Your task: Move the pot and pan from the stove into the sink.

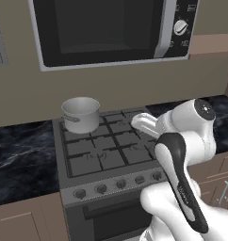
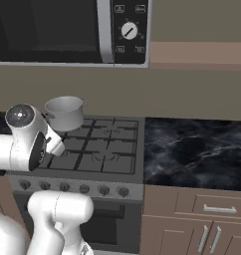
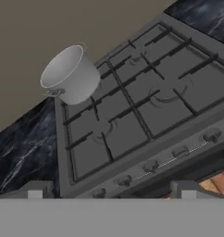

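Hovered with fingers [image 3: 35, 190] spread wide and empty above the grey steel gas stove [image 3: 146, 106], lined up toward the shiny steel pot [image 3: 70, 74] resting on its back-left grate.

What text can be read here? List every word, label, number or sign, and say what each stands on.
None can be read.
Microwave panel: small square button marks around the dial, too blurred to read.
Stove knobs: no legible marks.
Arm: faint pale marking on the dark cover, too small to read.
Pot: no label.
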